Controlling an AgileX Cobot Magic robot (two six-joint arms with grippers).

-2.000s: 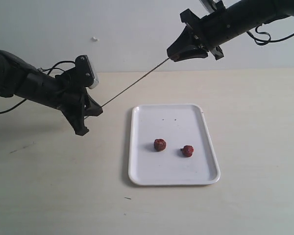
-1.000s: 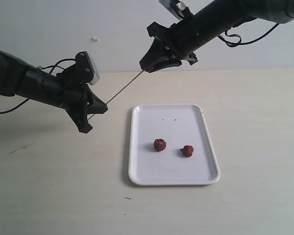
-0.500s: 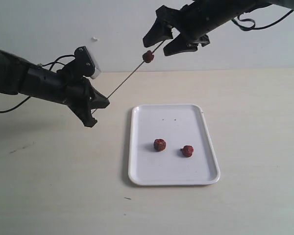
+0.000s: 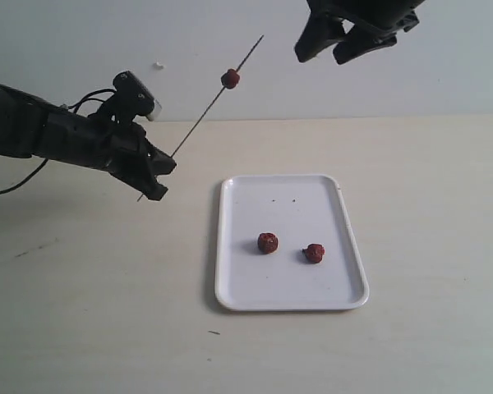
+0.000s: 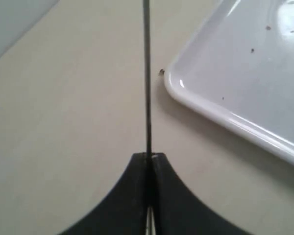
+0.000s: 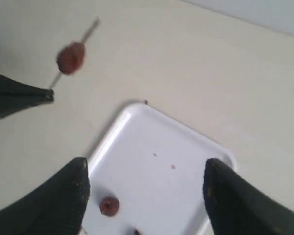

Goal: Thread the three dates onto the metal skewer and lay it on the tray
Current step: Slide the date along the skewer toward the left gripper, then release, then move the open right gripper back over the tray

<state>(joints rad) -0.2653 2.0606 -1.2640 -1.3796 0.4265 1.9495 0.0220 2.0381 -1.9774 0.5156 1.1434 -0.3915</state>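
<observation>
The left gripper (image 4: 163,168) pinches the thin grey metal skewer (image 4: 201,117) bearing one wrinkled red-brown date (image 4: 230,79), while the right gripper (image 4: 329,51) hangs with fingers spread.

Open gap between the spread right fingers (image 6: 71,200), bare tray (image 6: 157,147) below them but for two dates (image 4: 268,242), slanted skewer (image 4: 199,121) off beside.

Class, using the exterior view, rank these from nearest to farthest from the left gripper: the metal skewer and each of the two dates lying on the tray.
1. metal skewer, clamped in the left gripper itself.
2. left-hand date, on the tray, toward the gripper's side.
3. right-hand date, farther across the tray.
</observation>
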